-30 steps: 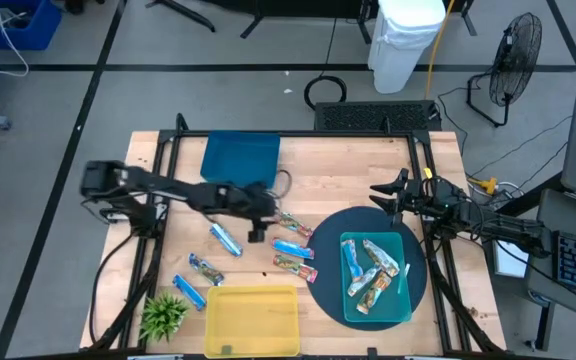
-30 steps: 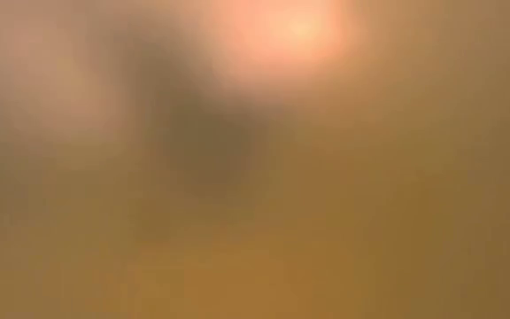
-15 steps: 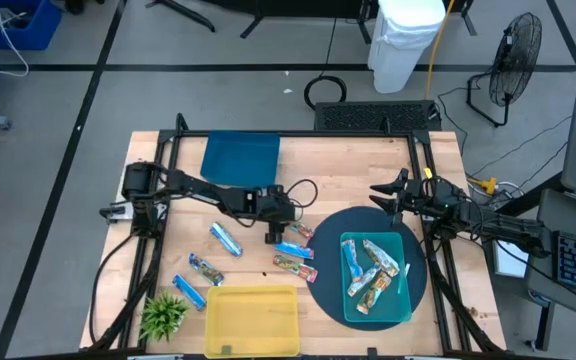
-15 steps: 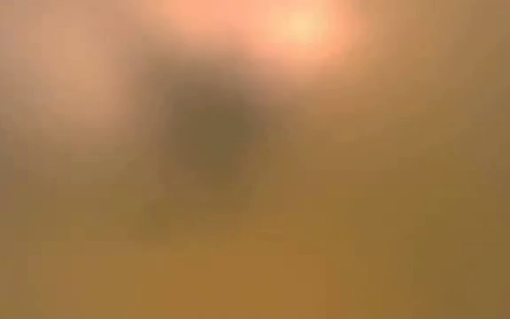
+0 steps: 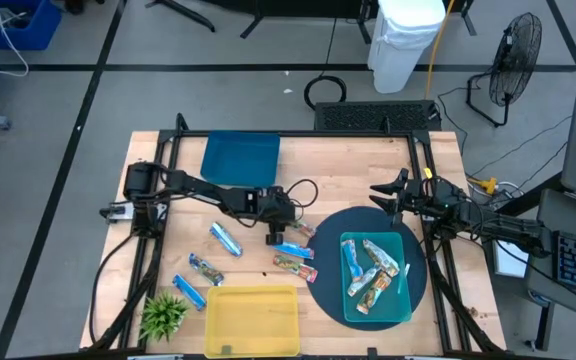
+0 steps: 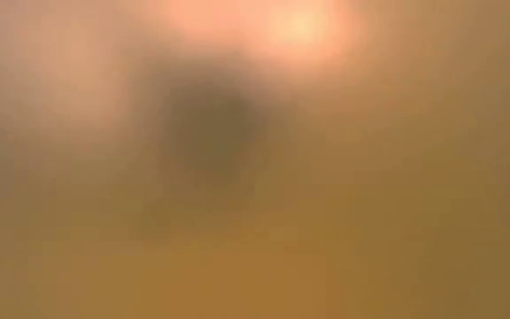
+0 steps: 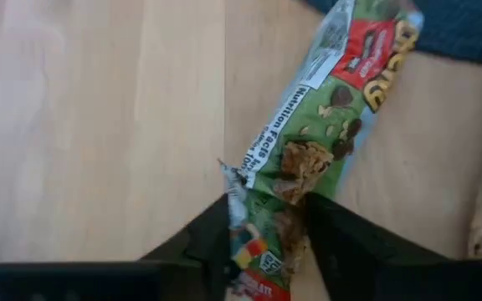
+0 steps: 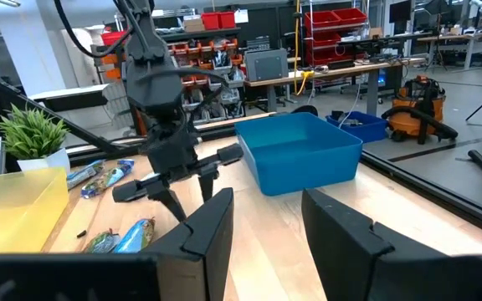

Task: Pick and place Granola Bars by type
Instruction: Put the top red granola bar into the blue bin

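My left gripper (image 5: 273, 230) is near the table's middle, shut on a green-and-red granola bar (image 5: 296, 228) that lies on the wood; in the left wrist view the gripper (image 7: 266, 244) has this bar (image 7: 325, 109) between its fingers. Blue-silver bars (image 5: 225, 238) (image 5: 293, 249) (image 5: 189, 291) and multicoloured bars (image 5: 206, 268) (image 5: 295, 265) lie flat on the table. Several more bars rest in the teal tray (image 5: 404, 300). My right gripper (image 5: 380, 195) waits open near the right edge. The low view is a blur and shows nothing. My left gripper pinches the green-and-red bar near one end (image 7: 268, 209) between its two fingers (image 7: 212, 242), which lie across the bar. It comes from above, pointing down. The bar lies flat on the table, its far end reaching toward the dark round mat.
The teal tray sits on a dark round mat (image 5: 333, 235) at right. A yellow tray (image 5: 253, 320) stands at the near edge, a blue tray (image 5: 240, 158) at the far edge, a small green plant (image 5: 163, 315) at the near left corner. A black frame borders the table.
My left arm swung and its gripper moved toward the table's right, ending over the green-and-red bar. In the last half second it has come down there. The bars have stayed where they were.
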You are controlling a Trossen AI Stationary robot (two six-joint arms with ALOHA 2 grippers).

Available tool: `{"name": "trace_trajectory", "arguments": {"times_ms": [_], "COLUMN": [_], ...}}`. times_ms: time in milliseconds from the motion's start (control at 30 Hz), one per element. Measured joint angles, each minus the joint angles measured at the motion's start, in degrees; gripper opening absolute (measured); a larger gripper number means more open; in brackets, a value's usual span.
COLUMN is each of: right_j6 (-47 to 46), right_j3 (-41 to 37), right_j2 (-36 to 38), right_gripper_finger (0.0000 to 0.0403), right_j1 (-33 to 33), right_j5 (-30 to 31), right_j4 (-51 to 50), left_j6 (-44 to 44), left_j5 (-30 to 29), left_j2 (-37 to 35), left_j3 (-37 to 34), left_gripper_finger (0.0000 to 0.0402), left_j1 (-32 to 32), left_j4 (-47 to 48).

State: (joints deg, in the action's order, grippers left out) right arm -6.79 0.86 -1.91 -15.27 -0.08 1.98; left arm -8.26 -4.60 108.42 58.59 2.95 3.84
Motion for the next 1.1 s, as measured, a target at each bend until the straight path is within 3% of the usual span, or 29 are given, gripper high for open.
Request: {"name": "trace_trajectory", "arguments": {"times_ms": [167, 233, 400, 700, 800, 933, 1100], "right_j6": [0.0, 0.0, 0.0, 0.0, 0.0, 0.0, 0.0], "right_j3": [0.0, 0.0, 0.0, 0.0, 0.0, 0.0, 0.0], "right_j2": [0.0, 0.0, 0.0, 0.0, 0.0, -0.2, -0.3], "right_gripper_finger": [0.0135, 0.0134, 0.0135, 0.0134, 0.0135, 0.0134, 0.0135], "right_j1": [0.0, 0.0, 0.0, 0.0, 0.0, 0.0, 0.0], "right_j5": [0.0, 0.0, 0.0, 0.0, 0.0, 0.0, 0.0], "right_j4": [0.0, 0.0, 0.0, 0.1, 0.1, 0.0, 0.0], "left_j6": [-2.2, -3.1, -7.1, -10.6, -6.6, 8.7, 19.0], "left_j5": [0.0, -0.1, -7.7, -28.3, -34.2, -42.9, -40.4], "left_j2": [-4.2, -6.0, -11.6, -22.9, -25.3, -27.4, -28.8], "left_j3": [0.0, 0.0, 0.1, 0.1, 0.1, 0.1, 0.1], "left_gripper_finger": [0.0038, 0.0015, 0.0017, 0.0015, 0.0007, 0.0020, 0.0012], "left_j1": [-0.6, -0.8, -2.0, -0.8, 1.0, 5.4, 11.5], "left_j4": [0.0, 0.5, 2.9, 11.9, 15.4, 20.8, 28.2]}}
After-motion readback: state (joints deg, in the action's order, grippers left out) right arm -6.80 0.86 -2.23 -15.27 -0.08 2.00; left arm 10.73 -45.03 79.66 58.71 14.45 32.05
